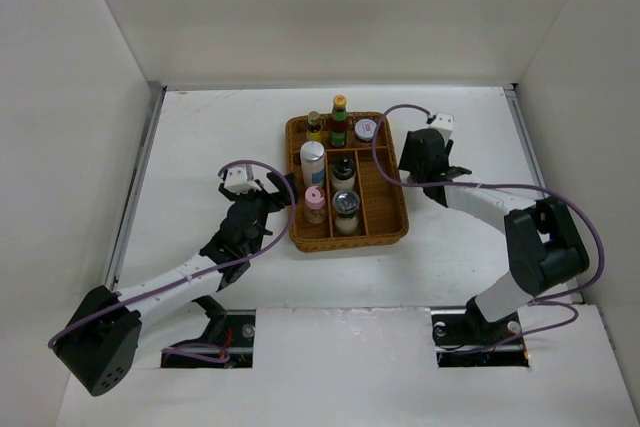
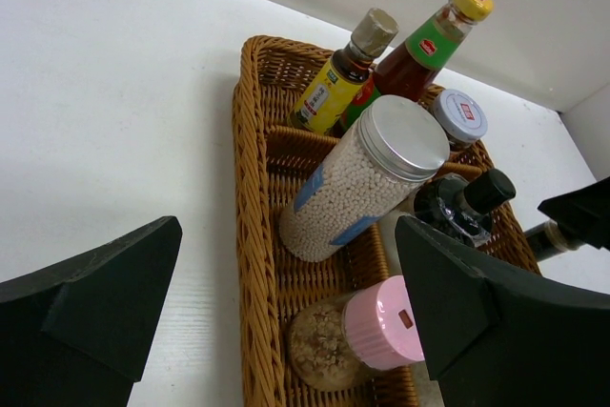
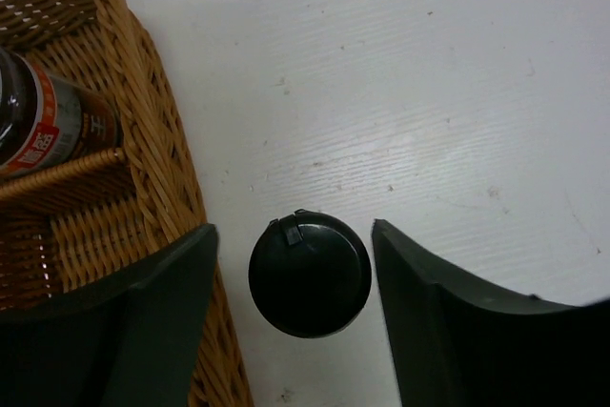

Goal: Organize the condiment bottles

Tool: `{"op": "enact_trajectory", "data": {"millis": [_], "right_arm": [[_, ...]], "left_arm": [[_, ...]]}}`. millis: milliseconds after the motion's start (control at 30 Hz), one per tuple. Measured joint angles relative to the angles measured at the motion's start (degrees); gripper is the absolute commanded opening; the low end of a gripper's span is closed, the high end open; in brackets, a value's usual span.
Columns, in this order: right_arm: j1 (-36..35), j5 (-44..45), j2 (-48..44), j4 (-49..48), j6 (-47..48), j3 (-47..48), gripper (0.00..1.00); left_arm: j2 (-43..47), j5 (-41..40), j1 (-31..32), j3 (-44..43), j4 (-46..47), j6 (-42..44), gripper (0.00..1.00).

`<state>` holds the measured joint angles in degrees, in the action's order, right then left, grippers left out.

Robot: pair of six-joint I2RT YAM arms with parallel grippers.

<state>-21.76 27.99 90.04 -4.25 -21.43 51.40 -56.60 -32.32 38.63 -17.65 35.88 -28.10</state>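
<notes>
R pincer [image 3: 291, 245] is wide, straddling the black-capped bottle [image 3: 310, 275] w/o touching it. The cap sits between my fingers, outside the wicker tray [image 3: 162, 169], whose wall is just left of it. I reckon it's lined up to grab and lift in. L pincer [image 2: 286, 245] is also wide and empty, w/ the silver-lidded jar [image 2: 367, 169] and pink-lidded jar [image 2: 381, 323] ahead of it, already in the tray.

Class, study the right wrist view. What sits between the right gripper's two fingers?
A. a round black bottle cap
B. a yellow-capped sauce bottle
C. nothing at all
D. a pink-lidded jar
A: a black bottle cap, seen from above, sits between the fingers of the right gripper. There is a gap on each side of it, and it is beside the wicker tray, not in it.
</notes>
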Motion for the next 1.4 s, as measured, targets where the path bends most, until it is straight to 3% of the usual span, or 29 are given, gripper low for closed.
{"op": "enact_trajectory", "data": {"millis": [167, 300, 633, 867, 1200, 1400], "right_arm": [[0.00, 0.52, 0.00, -0.09, -0.52, 0.00, 0.47], [-0.31, 2.54, -0.76, -0.04, -0.11, -0.07, 0.43], [-9.33, 7.02, -13.81, -1.16, 3.50, 1.64, 0.43], [-14.01, 4.98, -5.16, -4.20, 3.67, 5.35, 0.43], [-14.45, 2.84, 5.57, -5.29, 3.52, 5.35, 0.44], [-14.47, 2.89, 6.36, -7.13, 3.43, 5.35, 0.63]], "left_arm": [[-0.15, 0.00, 0.00, 0.00, 0.02, -0.02, 0.97], [-0.15, 0.00, 0.00, 0.00, 0.02, -0.02, 0.97], [0.24, -0.04, -1.14, 0.02, 0.37, -0.07, 0.98], [0.98, -1.07, -1.60, 0.39, 0.44, -0.24, 1.00], [2.21, -4.13, -2.32, 1.62, 0.39, -0.79, 1.00], [1.64, -4.55, -2.64, 1.62, 0.42, -0.96, 1.00]]}}
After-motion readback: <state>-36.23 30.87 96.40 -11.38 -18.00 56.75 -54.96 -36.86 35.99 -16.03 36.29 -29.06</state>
